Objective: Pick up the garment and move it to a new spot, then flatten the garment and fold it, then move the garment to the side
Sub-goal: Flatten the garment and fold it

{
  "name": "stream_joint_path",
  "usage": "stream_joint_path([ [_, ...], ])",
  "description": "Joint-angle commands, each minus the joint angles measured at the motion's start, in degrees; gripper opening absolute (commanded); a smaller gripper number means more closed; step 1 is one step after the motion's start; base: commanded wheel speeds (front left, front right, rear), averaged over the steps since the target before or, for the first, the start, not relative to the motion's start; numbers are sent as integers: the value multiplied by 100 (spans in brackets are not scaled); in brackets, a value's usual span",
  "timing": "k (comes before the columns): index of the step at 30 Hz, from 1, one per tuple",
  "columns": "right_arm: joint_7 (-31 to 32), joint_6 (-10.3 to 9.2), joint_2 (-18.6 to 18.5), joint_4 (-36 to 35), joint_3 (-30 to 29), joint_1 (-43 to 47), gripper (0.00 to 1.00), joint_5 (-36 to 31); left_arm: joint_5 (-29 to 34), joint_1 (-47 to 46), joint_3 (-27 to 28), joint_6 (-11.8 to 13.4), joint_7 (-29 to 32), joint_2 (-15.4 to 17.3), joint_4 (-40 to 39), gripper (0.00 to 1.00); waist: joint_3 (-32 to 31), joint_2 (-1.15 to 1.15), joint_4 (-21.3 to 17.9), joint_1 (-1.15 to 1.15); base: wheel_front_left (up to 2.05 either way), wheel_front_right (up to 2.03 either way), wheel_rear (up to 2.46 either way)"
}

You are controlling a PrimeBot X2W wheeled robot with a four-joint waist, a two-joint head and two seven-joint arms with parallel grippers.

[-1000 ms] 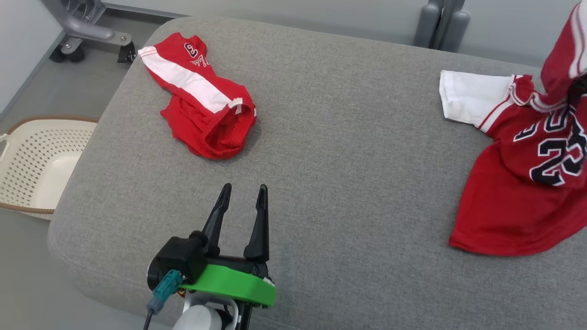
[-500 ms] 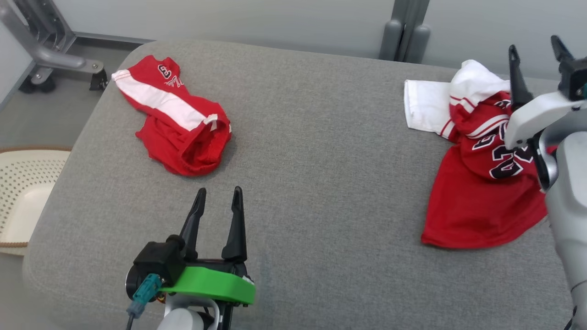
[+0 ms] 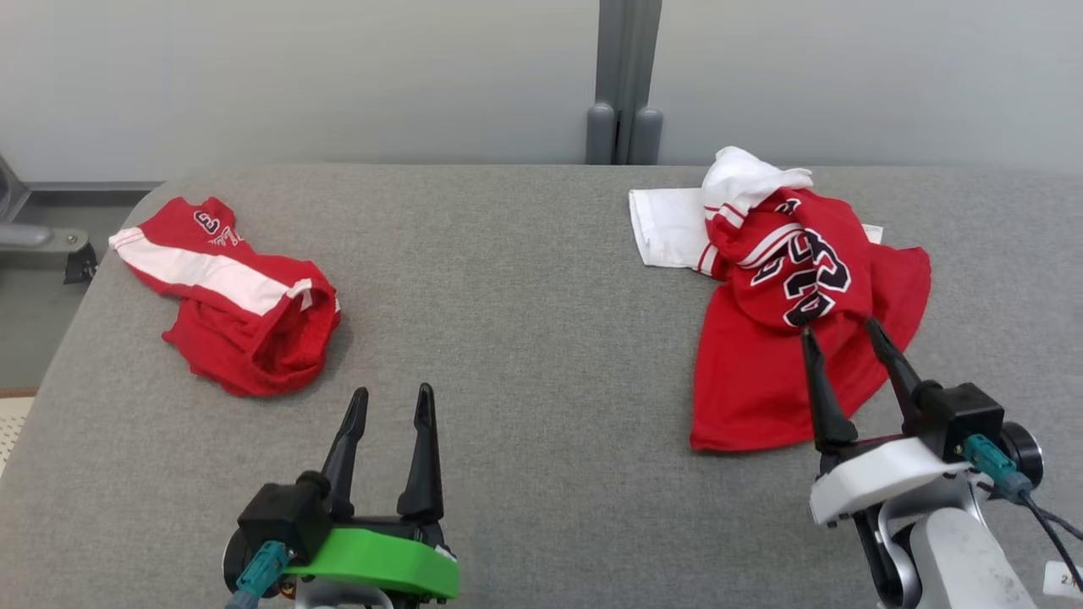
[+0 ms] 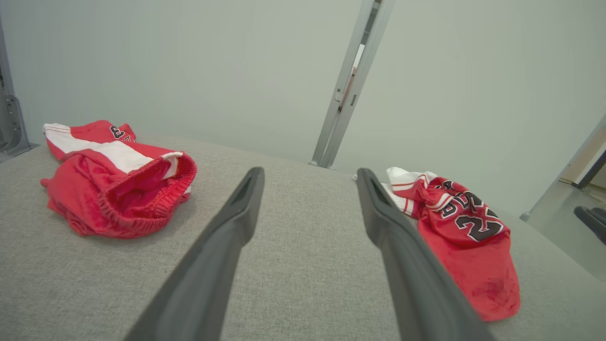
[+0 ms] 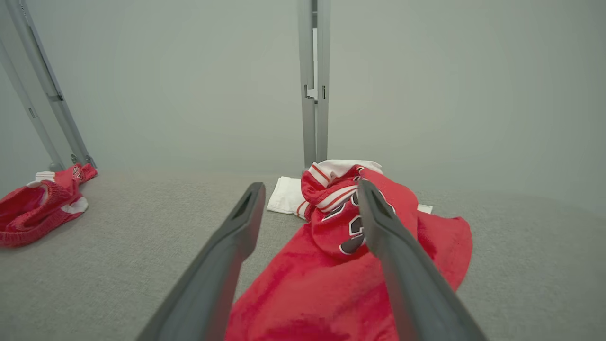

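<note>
The garment (image 3: 761, 381), a red jersey with white sleeves and a dark number, lies crumpled on the right of the grey padded table (image 3: 541, 296); its top is bunched over itself. My right gripper (image 3: 838, 328) hovers open over its near edge and holds nothing. The jersey (image 5: 331, 284) spreads under and beyond the open right gripper (image 5: 310, 184) in the right wrist view. My left gripper (image 3: 393, 392) is open and empty over bare table at the lower left. The left wrist view shows the open left gripper (image 4: 310, 171) and the jersey (image 4: 468, 237) far to the right.
Red shorts (image 3: 245, 313) with a white stripe lie bunched at the table's left end, also seen as shorts (image 4: 113, 189) and shorts (image 5: 33, 208). A grey post (image 3: 622, 127) stands against the wall behind. A metal frame (image 3: 34, 237) stands off the left edge.
My right gripper opened and let go of the jersey, which dropped into a heap on the table; the arm came down to the near right. The head camera swung right and up.
</note>
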Motion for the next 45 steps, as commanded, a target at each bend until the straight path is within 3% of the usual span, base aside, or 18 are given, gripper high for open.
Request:
stream_joint_path([
  [1, -16, -8, 50, -90, -32, 174, 100, -22, 32, 88, -12, -13, 2, 19, 20, 100, -111, 0, -177, 0, 0, 0, 0],
  [9, -6, -7, 183, -19, 65, 383, 100, -194, 32, 12, -144, -33, 3, 19, 61, 100, -35, 0, -68, 0, 0, 0, 0],
  [18, 419, -7, -68, 421, 405, -613, 100, -374, -37, -307, -369, 0, 2, 19, -46, 100, 510, 0, 472, 0, 0, 0, 0],
  [33, 1627, -8, -1299, 2888, 1074, -3210, 100, 188, -380, -793, -999, 208, 3, 16, -297, 100, 1512, 0, 1889, 0, 0, 0, 0],
  [45, 2060, -8, -1664, 4398, 1366, -4238, 100, 781, -621, -885, -1215, 359, 3, 14, -479, 100, 1931, 0, 2375, 0, 0, 0, 0],
])
